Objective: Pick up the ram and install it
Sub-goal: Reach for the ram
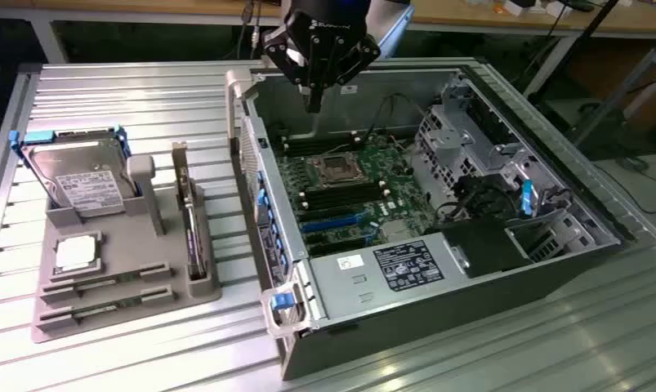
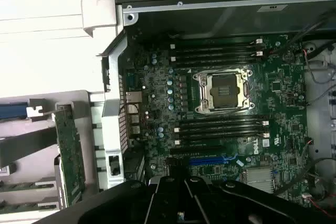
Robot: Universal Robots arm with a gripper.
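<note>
Grey plastic makes up the tray (image 1: pixel 142 273) in the exterior view's lower left, which lies on the slatted metal table (image 1: pixel 121 90). At the bottom end of that tray sit two green sticks in long slots: the first ram (image 1: pixel 108 285) and, just below it in the frame, the second ram (image 1: pixel 104 314). They are parallel and close, but not touching. Higher on the tray we see a hard drive (image 1: pixel 77 175) standing upright, a square silver processor (image 1: pixel 75 253) lying flat, and a card (image 1: pixel 186 220) standing on edge along the tray's right side.

To the right of the tray lies the open case (image 1: pixel 415 90), with its green board (image 1: pixel 350 192) facing up. A square socket (image 1: pixel 336 169) sits in the upper part of the board, with dark slots (image 2: pixel 220 127) running beside it.

At the top centre of the exterior view, the gripper (image 1: pixel 314 104) hangs over the far end of the case, above the board. It is closed on itself, its fingers pressed together into one point. It is well apart from the tray and touches neither ram.
</note>
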